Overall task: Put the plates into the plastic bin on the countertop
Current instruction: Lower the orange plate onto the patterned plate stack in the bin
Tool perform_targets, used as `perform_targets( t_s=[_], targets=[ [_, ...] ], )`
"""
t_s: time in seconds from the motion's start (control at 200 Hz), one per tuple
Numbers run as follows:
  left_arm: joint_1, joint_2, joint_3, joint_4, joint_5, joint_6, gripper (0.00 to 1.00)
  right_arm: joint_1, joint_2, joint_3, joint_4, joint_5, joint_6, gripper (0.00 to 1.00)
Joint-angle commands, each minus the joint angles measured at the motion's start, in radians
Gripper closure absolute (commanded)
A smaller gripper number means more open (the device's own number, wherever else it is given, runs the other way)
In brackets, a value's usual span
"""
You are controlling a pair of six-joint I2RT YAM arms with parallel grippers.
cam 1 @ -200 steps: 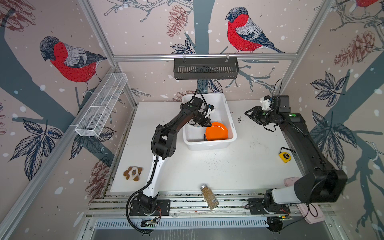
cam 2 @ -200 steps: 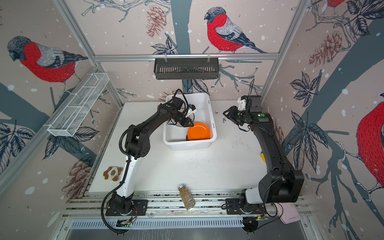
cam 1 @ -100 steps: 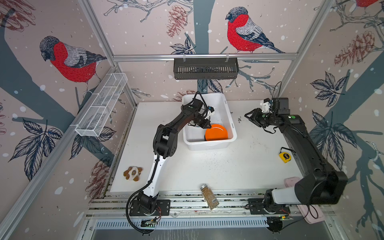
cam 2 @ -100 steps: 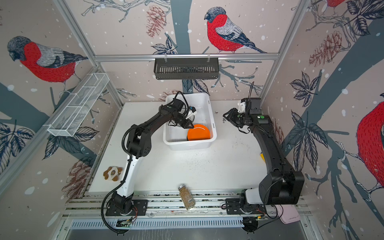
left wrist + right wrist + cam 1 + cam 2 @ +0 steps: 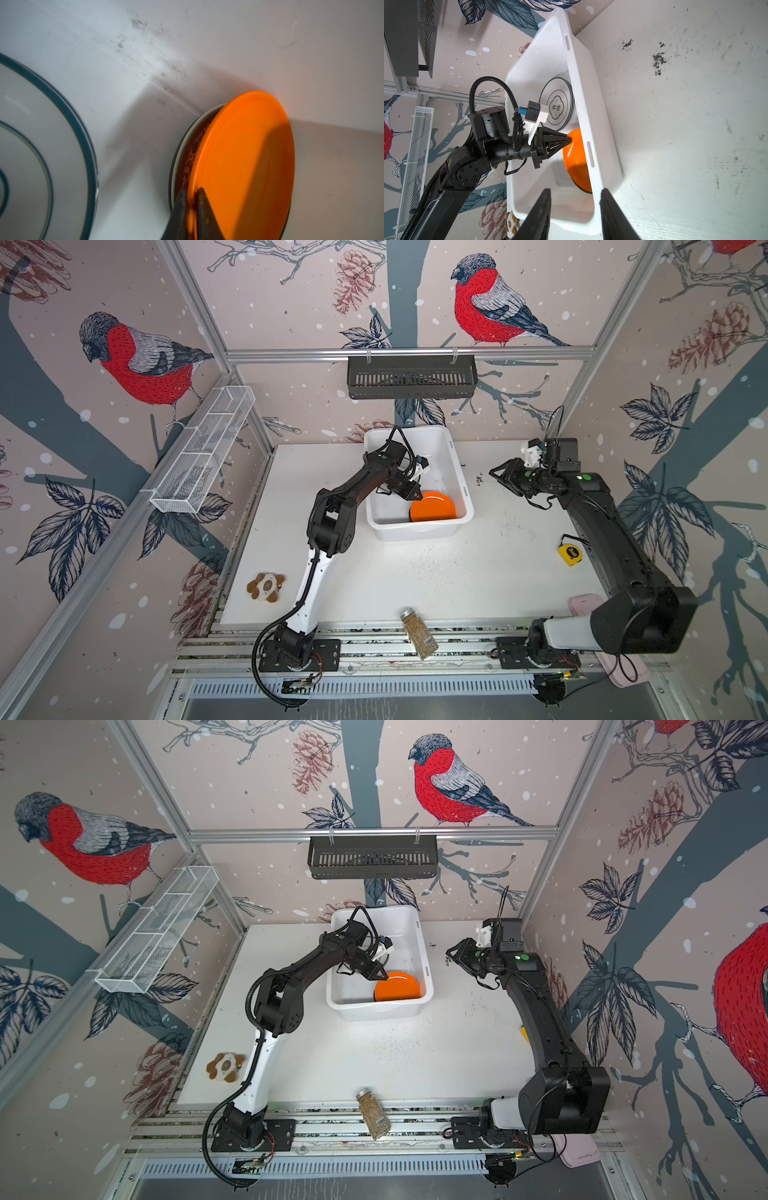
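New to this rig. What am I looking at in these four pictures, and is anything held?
Two robot arms at a white countertop, each ending in a two-finger gripper. Two pictures look down from overhead; the other two come from a camera on each wrist. A white bin stands at the back. The left gripper pinches the rim of an orange plate resting on other plates in the bin; an emblem plate lies beside them. The right gripper hangs open, empty, beside the bin. Loose on the countertop: a tape measure and a toy; a spice jar lies at the front edge.
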Motion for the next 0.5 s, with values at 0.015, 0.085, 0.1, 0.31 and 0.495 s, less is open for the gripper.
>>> perform_targets(
  t_s=[0.015,0.085,0.1,0.31,0.495],
  targets=[
    [-0.005,0.001,-0.008,-0.01,0.026,0.026,0.85,-0.001,-0.009,-0.002,0.023,-0.001,0.007,0.59],
    [-0.006,0.001,-0.01,-0.011,0.025,0.027,0.8,-0.001,-0.009,-0.003,0.019,0.0,0.006,0.59],
    [-0.007,0.001,-0.013,-0.01,0.024,0.027,0.79,-0.001,-0.009,-0.004,0.019,-0.001,0.007,0.59],
    [-0.008,0.001,-0.026,-0.004,0.026,0.03,0.72,-0.001,-0.016,-0.013,0.019,0.002,0.012,0.6],
    [-0.009,-0.004,-0.028,-0.005,0.032,0.031,0.64,-0.001,-0.021,-0.015,0.018,0.004,0.013,0.6]
  ],
)
